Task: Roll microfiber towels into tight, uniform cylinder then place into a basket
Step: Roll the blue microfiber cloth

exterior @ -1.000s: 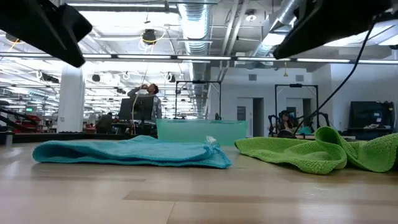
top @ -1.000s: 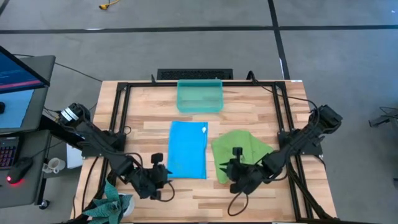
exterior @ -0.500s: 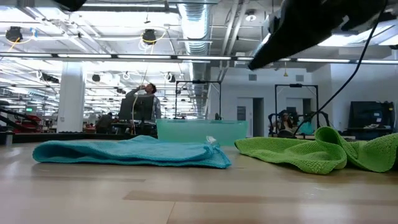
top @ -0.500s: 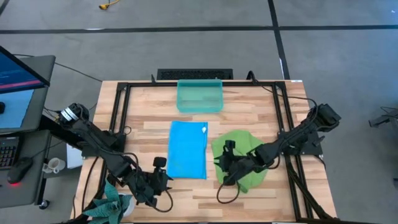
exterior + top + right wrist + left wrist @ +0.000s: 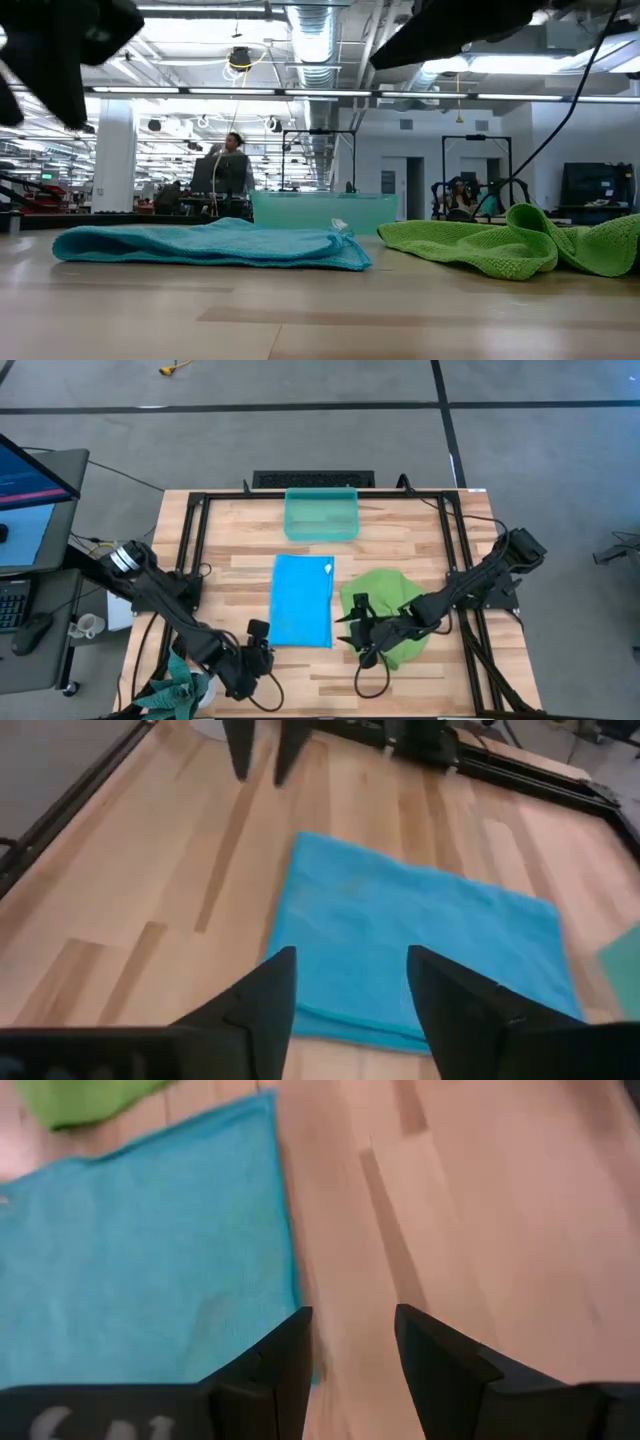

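Note:
The sky-blue towel [image 5: 303, 600] lies flat as a long rectangle in the middle of the table; it also shows in the low view [image 5: 215, 245]. The lime-green towel [image 5: 395, 600] lies crumpled to its right, partly under my right arm. The teal basket [image 5: 321, 513] stands at the far edge. My left gripper [image 5: 350, 1350] is open above the bare wood by the blue towel's near left corner [image 5: 262, 635]. My right gripper [image 5: 345, 990] is open above the gap between the two towels [image 5: 347, 625], facing the blue towel [image 5: 420, 950].
Black frame rails [image 5: 190, 550] run along the table's left, right and far sides. A green plant [image 5: 185, 685] stands at the near left corner. A desk with a monitor [image 5: 30, 480] stands left of the table. Bare wood [image 5: 320, 670] lies near the front edge.
My right gripper has gone toward the table's left, from over the green towel to its left edge beside the blue towel. My left gripper has shifted a little toward the near edge. Both towels lie as before.

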